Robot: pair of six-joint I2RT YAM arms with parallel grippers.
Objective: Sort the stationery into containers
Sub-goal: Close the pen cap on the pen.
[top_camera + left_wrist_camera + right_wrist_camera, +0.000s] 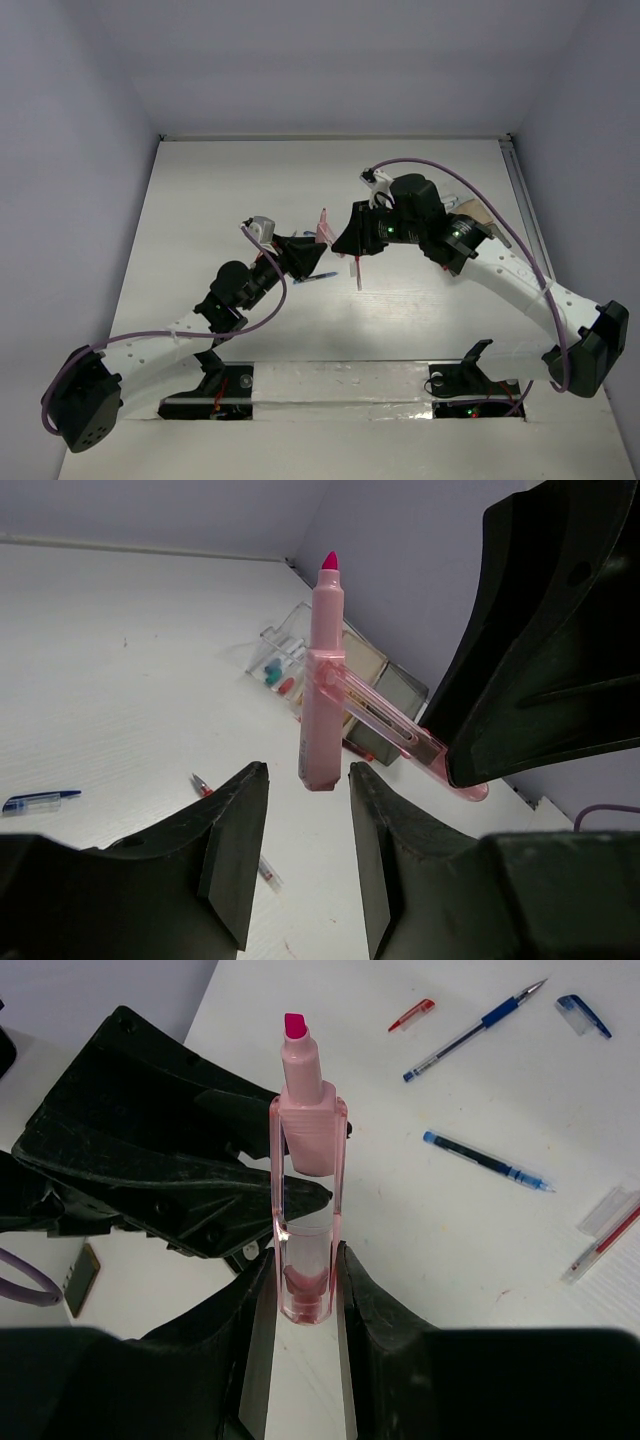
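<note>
My right gripper point(303, 1260) is shut on a pink translucent cap point(308, 1260) and holds it above the table. A pink highlighter point(303, 1110), its tip bare, sits wedged at an angle in the cap's open end. My left gripper point(306, 772) is open; its fingertips point(250, 780) flank the highlighter's lower end point(322, 720) with a gap on each side. In the top view both grippers, left point(318, 255) and right point(345, 240), meet mid-table at the highlighter point(324, 228). The containers point(345, 675), clear, tan and grey, stand beyond; the clear one holds small items.
Blue pens point(475, 1025) point(487, 1162), a red cap point(412, 1014), a blue cap point(585, 1015) and a red pen point(600, 1245) lie loose on the table. In the left wrist view a blue cap point(40, 800) and a red pen point(200, 783) lie near my fingers.
</note>
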